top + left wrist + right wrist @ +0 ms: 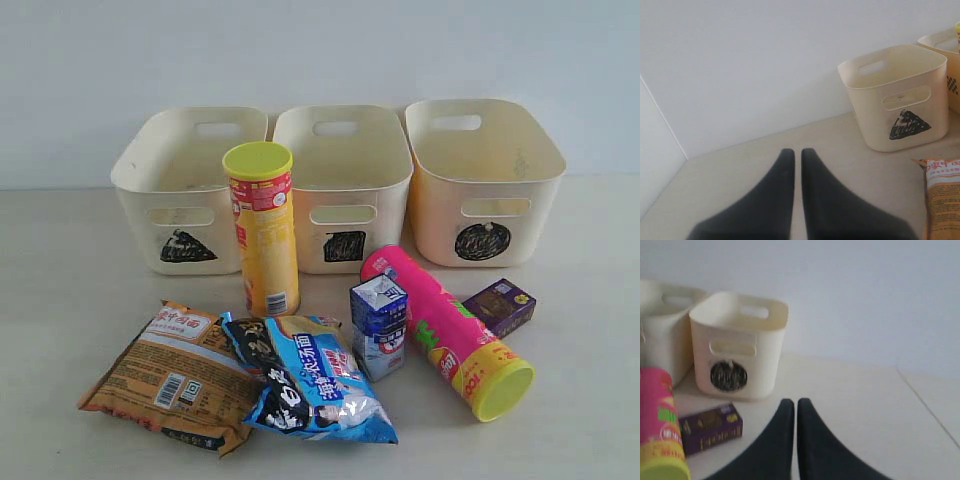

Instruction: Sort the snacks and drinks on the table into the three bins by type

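Three cream bins stand in a row at the back: triangle bin, square bin, circle bin. The yellow-red tube stands upright before them. The pink tube lies on its side. An orange-brown bag and a blue-black bag lie flat in front. The blue-white carton stands; the dark purple carton lies by the pink tube. Neither arm shows in the exterior view. My left gripper is shut, empty, above the table, well short of the triangle bin. My right gripper is shut, empty, above the table, well away from the purple carton.
The pale beige table runs to a white wall behind the bins. Bare surface lies to the left of the triangle bin and to the right of the circle bin.
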Available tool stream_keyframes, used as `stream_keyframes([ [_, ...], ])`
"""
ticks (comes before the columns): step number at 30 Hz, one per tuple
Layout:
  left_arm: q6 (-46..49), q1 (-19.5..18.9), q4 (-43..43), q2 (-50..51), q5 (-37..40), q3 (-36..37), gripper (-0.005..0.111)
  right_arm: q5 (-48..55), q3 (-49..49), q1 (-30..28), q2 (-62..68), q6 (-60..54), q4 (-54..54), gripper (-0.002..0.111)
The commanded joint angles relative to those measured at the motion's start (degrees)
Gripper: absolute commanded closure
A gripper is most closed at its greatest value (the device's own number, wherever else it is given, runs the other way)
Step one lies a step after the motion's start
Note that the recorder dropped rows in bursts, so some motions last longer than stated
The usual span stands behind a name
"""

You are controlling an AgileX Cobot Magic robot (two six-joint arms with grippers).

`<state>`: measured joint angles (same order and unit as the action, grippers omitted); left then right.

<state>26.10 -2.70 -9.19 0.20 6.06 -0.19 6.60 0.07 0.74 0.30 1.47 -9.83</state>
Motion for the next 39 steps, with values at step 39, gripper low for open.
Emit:
stream_keyframes([
  [39, 0.1, -0.1, -0.8, -0.2, -0.4, 0.2, 0.102, 19.8, -47.5, -0.2, 40.6, 7.6, 9.8, 0.108],
])
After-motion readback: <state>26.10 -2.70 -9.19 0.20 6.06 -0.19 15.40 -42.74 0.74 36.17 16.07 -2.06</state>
